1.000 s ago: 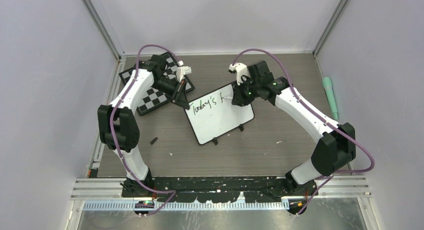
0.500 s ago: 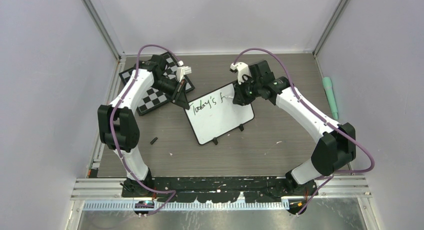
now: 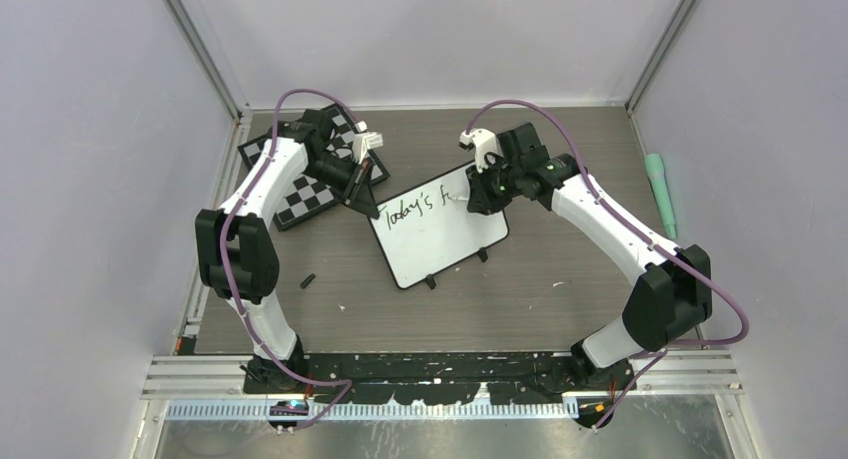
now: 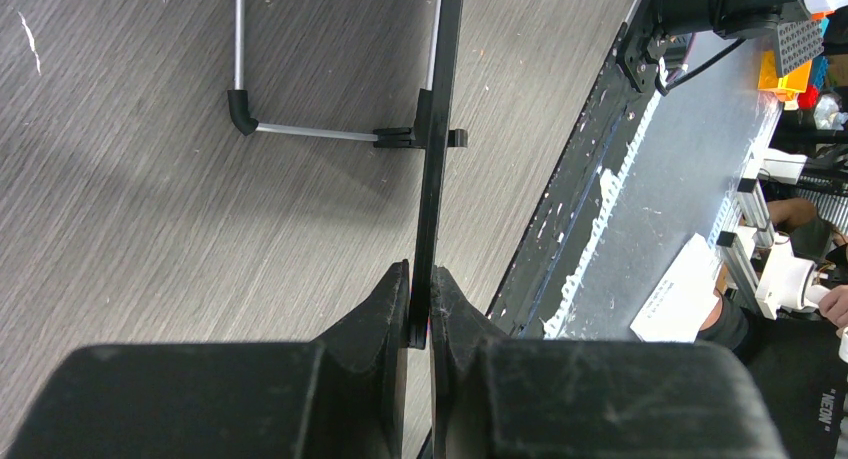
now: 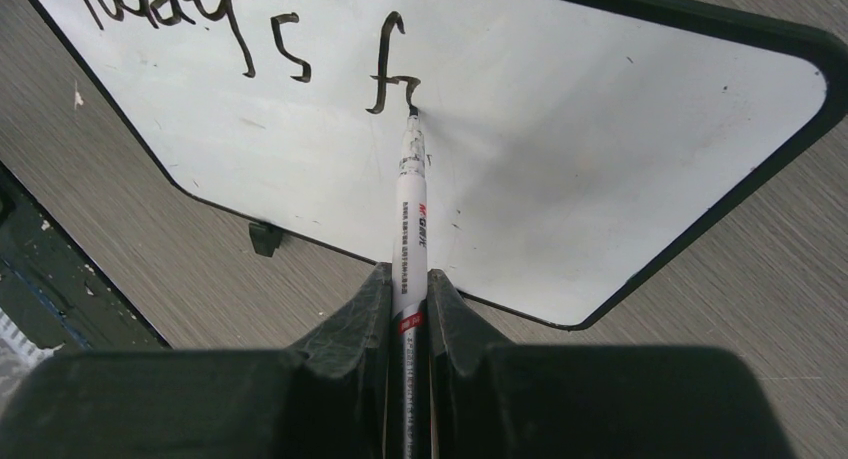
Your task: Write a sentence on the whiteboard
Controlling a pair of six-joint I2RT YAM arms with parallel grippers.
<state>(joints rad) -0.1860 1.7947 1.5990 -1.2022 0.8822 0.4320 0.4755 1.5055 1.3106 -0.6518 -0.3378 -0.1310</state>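
writing in hand, second word just begun. the whiteboard (image 3: 440,234) rests near the middle of the table (image 3: 560,279). the left gripper (image 4: 420,279) is clamped on the whiteboard's black frame at its far left corner, steadying it. the right gripper (image 5: 408,279), over the whiteboard's far right part, is clamped on the marker (image 5: 410,209), whose tip touches the surface just below the right end of the crossbar of an "f". the sentence (image 3: 410,209) reads "today's f": one whole word, one letter. judged next move: carry the tip rightward under light, even pressure for the following letter, the left grip resisting any slide. counted: one whiteboard with two feet, one marker, two grippers, one chessboard (image 3: 305,189) just left of the whiteboard, one green cylinder (image 3: 660,194) well to its right, one small black piece (image 3: 308,279) to its near left.
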